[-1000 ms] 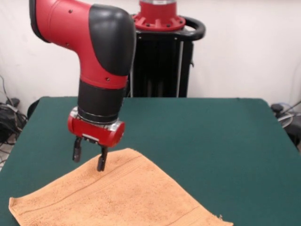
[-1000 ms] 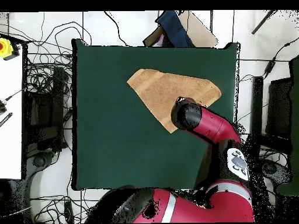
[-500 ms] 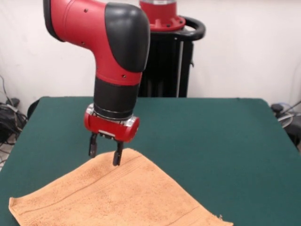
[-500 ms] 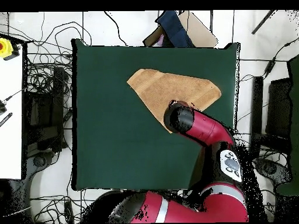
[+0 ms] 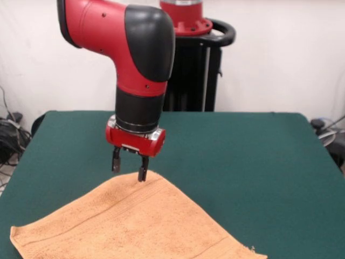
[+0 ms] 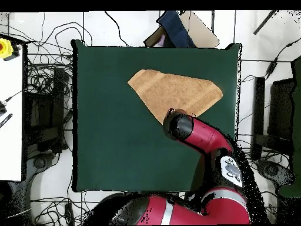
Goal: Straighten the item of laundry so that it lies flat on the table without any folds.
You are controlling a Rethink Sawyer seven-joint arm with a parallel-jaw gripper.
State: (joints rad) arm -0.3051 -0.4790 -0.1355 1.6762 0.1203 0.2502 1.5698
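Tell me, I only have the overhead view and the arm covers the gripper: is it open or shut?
Observer: Open. The front view shows the gripper holding nothing.
Operator: Where is it over the towel?
Observer: At the terry towel's far corner in that view, fingers pointing down.
Operator: Touching it?
Observer: Cannot tell. One fingertip overlaps the towel's edge; the other shows against the green table.

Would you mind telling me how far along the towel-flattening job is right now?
Nothing looks done yet: seen from overhead, the towel is an uneven, roughly triangular shape on the table, so it seems folded over. In hand: the gripper, jaws open, hovers over the towel's far corner, gripping nothing. Left: grasp that corner and spread the towel flat.
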